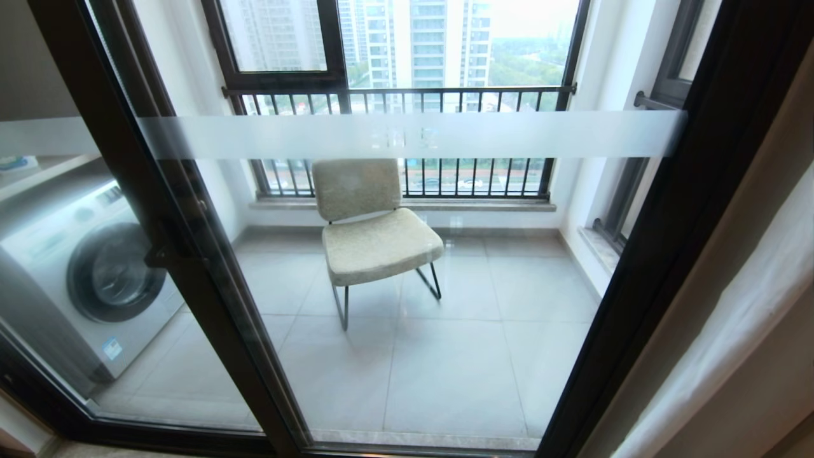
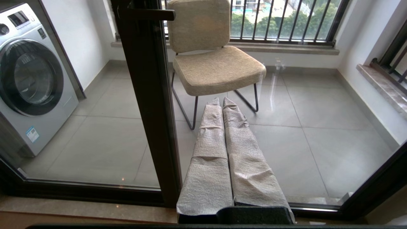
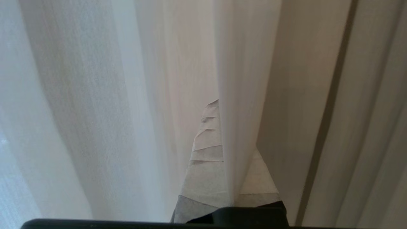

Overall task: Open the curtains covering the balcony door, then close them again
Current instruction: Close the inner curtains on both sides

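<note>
Balcony door (image 1: 191, 267): dark-framed glass, uncovered, crossed by a frosted white band (image 1: 407, 135) with faint lettering too pale to read; behind it a beige chair (image 1: 372, 232) and a washing machine (image 1: 95, 273) bearing a small blue sticker, text illegible. Curtains (image 1: 750, 318): gathered at the door's right edge, white sheer in front of beige drape. Right gripper (image 3: 222, 127): fingers clamped on a fold of the sheer; left gripper (image 2: 222, 105): closed, empty, low before the glass.

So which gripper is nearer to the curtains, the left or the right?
The right. The right gripper is shut on a fold of the curtains. The left gripper is shut and empty, facing the bare glass door, apart from any cloth.
</note>
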You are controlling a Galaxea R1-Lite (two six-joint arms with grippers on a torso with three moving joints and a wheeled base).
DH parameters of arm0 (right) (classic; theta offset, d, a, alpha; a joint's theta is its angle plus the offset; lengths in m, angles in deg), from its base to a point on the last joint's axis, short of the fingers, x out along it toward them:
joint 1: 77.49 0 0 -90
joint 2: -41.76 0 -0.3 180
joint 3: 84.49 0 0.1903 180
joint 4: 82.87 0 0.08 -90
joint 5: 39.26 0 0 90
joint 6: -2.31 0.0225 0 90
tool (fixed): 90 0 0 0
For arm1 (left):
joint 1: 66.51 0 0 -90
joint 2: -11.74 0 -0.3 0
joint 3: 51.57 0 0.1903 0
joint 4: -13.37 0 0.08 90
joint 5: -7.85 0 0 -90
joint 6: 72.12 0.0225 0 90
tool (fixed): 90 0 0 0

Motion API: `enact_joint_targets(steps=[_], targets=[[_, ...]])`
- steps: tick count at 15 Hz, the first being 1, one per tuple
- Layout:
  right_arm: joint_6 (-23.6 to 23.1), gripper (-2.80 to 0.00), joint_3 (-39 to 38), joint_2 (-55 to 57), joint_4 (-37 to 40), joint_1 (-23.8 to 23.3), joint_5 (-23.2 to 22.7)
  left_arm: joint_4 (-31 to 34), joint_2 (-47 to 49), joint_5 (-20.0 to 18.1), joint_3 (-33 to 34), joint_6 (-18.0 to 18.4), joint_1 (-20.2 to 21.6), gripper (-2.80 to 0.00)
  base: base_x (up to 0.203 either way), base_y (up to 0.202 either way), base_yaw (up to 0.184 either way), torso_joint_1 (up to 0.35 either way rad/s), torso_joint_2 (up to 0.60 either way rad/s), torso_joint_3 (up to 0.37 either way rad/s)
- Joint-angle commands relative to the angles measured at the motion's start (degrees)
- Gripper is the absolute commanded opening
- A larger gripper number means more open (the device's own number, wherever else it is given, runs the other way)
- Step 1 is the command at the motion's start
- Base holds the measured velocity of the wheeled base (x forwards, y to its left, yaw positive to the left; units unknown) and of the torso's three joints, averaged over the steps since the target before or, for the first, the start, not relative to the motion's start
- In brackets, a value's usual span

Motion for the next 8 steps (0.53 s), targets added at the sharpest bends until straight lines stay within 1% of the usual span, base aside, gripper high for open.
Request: enact_joint_targets(steps=[1, 4, 7, 8], targets=[[-0.1, -2.80, -0.2, -0.7, 1.8, 0.7, -0.1, 0.0, 0.0, 0.0, 0.0, 0.0, 0.0, -2.80, 0.000, 0.000, 0.000, 0.000, 0.00, 0.000], [-0.3, -2.80, -0.2, -2.0, 3.5, 4.5, 0.0, 0.0, 0.0, 0.0, 0.0, 0.0, 0.0, -2.80, 0.000, 0.000, 0.000, 0.000, 0.00, 0.000], [-0.5, -2.80, -0.3, -2.8, 3.8, 9.7, 0.1, 0.0, 0.0, 0.0, 0.0, 0.0, 0.0, -2.80, 0.000, 0.000, 0.000, 0.000, 0.00, 0.000], [-0.5, -2.80, -0.3, -3.1, 3.8, 12.2, 0.1, 0.0, 0.0, 0.0, 0.0, 0.0, 0.0, -2.80, 0.000, 0.000, 0.000, 0.000, 0.00, 0.000]])
